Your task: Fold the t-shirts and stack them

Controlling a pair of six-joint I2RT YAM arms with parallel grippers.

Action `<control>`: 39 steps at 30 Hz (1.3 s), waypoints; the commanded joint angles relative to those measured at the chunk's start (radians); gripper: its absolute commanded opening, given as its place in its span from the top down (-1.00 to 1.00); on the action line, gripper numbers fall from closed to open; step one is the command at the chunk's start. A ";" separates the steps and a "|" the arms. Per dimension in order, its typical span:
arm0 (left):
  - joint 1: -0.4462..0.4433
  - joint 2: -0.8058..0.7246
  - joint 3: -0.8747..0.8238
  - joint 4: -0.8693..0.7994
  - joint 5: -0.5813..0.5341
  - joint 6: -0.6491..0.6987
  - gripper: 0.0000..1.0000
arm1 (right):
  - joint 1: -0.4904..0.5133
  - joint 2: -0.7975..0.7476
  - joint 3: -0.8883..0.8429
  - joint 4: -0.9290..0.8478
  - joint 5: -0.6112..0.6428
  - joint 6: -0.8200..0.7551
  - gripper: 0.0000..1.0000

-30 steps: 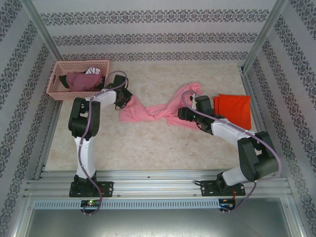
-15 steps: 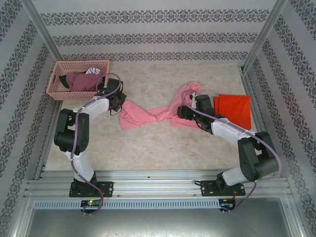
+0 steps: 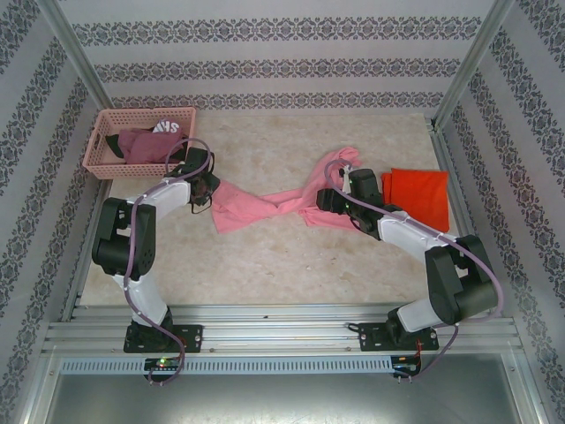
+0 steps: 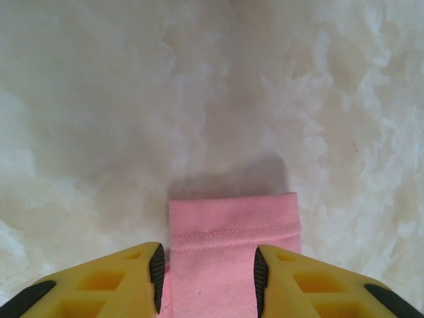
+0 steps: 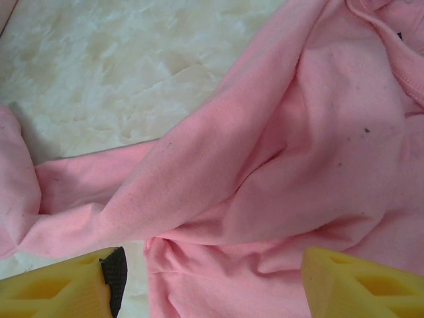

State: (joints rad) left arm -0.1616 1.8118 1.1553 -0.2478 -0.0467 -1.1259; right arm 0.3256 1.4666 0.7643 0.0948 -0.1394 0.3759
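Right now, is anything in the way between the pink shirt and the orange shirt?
Nothing loose. The pink shirt and the orange shirt lie near each other on the table. Only the robot's own right arm crosses the gap, its open end effector over the pink cloth.

Bright, diffuse light — faint shadow beyond pink t-shirt (image 4: 232,225) edge.

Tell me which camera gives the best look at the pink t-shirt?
The top external view: the whole pink t-shirt lies twisted across the table. The left wrist view catches its hemmed end beneath the left claw; the right wrist view gives a close-up of wrinkled fabric.
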 commanded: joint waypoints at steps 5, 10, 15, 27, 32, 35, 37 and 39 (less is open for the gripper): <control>0.011 0.040 -0.005 -0.008 -0.001 0.018 0.11 | 0.011 -0.033 -0.014 0.008 0.005 0.013 -0.41; 0.016 0.110 0.050 -0.021 0.027 0.032 0.14 | 0.012 -0.027 -0.011 0.013 -0.001 0.016 -0.41; 0.016 0.167 0.097 -0.051 0.033 0.032 0.24 | 0.011 -0.035 -0.017 0.008 0.008 0.014 -0.41; 0.016 0.234 0.180 -0.068 0.074 0.062 0.88 | 0.013 -0.028 -0.025 0.014 0.003 0.020 -0.41; 0.016 0.212 0.148 -0.036 0.074 0.066 1.00 | 0.015 -0.046 -0.031 -0.001 0.001 0.021 -0.41; 0.017 0.168 0.102 -0.013 0.059 0.062 1.00 | 0.014 -0.087 -0.057 -0.042 0.022 0.029 -0.41; 0.019 0.125 0.065 0.005 0.049 0.058 1.00 | 0.011 -0.123 -0.089 -0.081 0.054 0.057 -0.41; 0.021 0.075 0.025 0.025 0.041 0.051 1.00 | 0.008 -0.163 -0.128 -0.132 0.106 0.102 -0.40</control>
State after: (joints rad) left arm -0.1482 1.9591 1.2285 -0.2497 0.0067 -1.0775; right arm 0.3317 1.3548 0.6807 0.0498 -0.1078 0.4179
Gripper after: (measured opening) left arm 0.041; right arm 0.702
